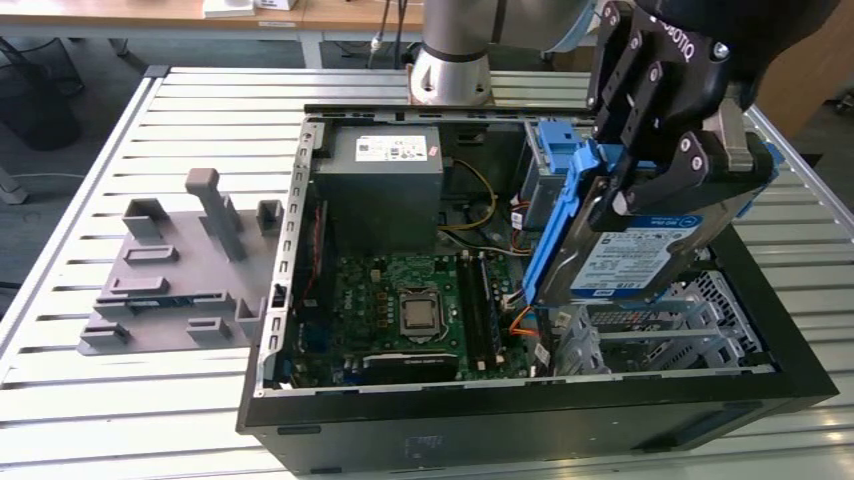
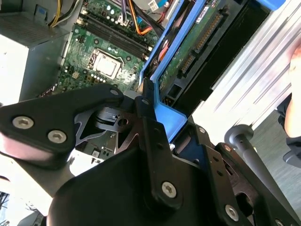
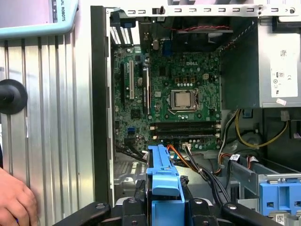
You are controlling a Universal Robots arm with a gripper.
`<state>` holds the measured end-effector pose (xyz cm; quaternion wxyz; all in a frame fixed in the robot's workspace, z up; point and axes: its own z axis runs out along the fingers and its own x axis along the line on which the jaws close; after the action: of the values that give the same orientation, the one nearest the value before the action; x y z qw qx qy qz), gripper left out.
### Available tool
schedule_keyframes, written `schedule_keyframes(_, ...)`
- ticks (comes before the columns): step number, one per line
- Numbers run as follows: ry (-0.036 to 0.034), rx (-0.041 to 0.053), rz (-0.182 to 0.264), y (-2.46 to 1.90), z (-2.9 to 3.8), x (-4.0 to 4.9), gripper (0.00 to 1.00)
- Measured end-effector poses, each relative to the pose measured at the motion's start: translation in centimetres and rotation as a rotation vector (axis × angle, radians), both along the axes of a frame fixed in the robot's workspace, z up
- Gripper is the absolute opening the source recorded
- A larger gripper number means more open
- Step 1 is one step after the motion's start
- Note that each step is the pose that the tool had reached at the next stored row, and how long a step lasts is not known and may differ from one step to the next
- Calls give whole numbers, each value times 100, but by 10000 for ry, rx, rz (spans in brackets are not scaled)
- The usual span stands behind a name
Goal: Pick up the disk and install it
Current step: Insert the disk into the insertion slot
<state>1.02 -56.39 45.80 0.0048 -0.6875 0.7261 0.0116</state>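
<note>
Over the drive cage: the gripper [image 1: 661, 185] has the disk [image 1: 641, 262] up in the air, at the exterior view's right end of the open case [image 1: 534, 432].
Grip: jaws clamped tight on the disk's upper part. One black finger [image 1: 690, 165] lies flat against the labelled face. In the second wrist view the fingers [image 2: 151, 129] pinch the blue frame [image 2: 165, 114] from both sides.
Disk pose: up on edge and tilted, not lying flat. The blue-and-white label faces the exterior camera, and the blue frame's edge faces the motherboard [image 1: 400, 300].
Disk vs cage: its lower edge hangs down by the silver drive cage [image 1: 667, 325]. Honestly can't tell if it's touching the metal. It's not seated in there, anyway.
Case: black tower on its side with the panel off, sitting on a slatted metal table [image 1: 134, 420].
Inside: the motherboard has the CPU socket [image 1: 418, 310] about mid-board. The grey power supply [image 1: 380, 165] is at the far end, and orange cables [image 1: 518, 318] run near the disk's lower corner.
Blue latch [image 1: 558, 135]: just behind the disk, between the power supply and the gripper.
Grey fixture [image 1: 174, 270]: on the table at the exterior view's left, beside the case.
Hand [image 3: 16, 200]: a person's hand shows in the first wrist view, over the table outside the case wall.
</note>
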Motion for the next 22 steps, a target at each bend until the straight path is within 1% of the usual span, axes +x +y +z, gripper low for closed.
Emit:
schedule_keyframes(5,18,-1,0,-13,-23,81,37)
schedule_keyframes(10,19,2,-2,-18,-26,80,37)
schedule_keyframes(14,20,-3,-1,-46,-25,101,37)
schedule_keyframes(22,70,-3,-1,-55,-43,323,37)
